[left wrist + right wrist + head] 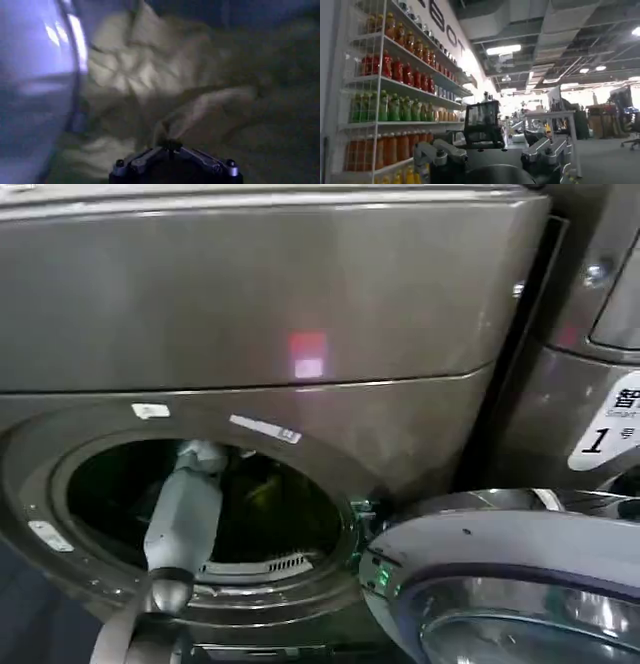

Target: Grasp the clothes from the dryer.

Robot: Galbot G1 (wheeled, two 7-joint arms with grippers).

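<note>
The dryer [300, 304] is a bronze-grey front-loader whose round opening has small white stickers on its ring [48, 534]. My left arm reaches through the opening into the dark drum, with the left gripper [203, 454] deep inside. A patch of the yellow-green clothes [262, 489] shows beside it. In the left wrist view the wrinkled clothes [130, 75] lie spread ahead, and the left gripper [171, 145] is shut on a raised fold of them. The right gripper [492, 150] points out into the room, open with nothing between its fingers.
The dryer's open door [500, 574] juts out at the lower right. A neighbouring machine carries a white "1" label [605, 429]. The drum wall [35, 90] is close beside the left gripper. The right wrist view shows shelves of bottles [395, 100].
</note>
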